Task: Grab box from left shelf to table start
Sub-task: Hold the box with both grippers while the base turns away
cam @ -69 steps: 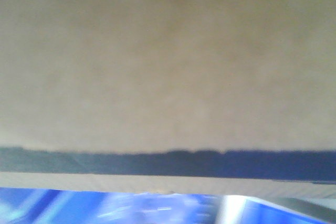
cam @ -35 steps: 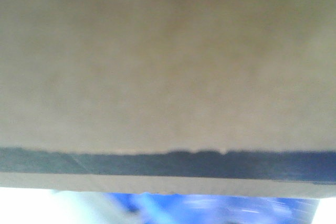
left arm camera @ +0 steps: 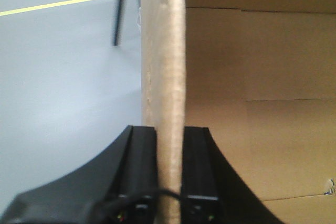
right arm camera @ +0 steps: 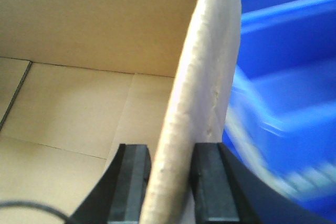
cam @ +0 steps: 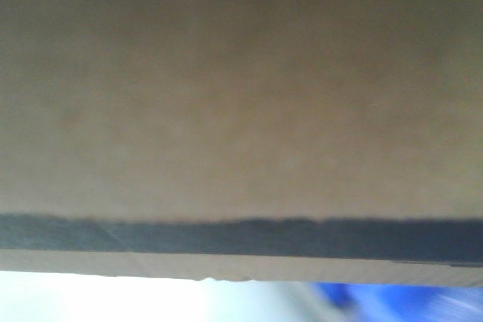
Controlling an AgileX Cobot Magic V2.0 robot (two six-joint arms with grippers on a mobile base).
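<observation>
Blue backdrop (cam: pixel 400 301) farther right under box (cam: pixel 241 96)

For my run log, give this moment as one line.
box: held, fills front view | left gripper: shut on box wall | right gripper: shut on box wall, blurred blue bin beyond
</observation>
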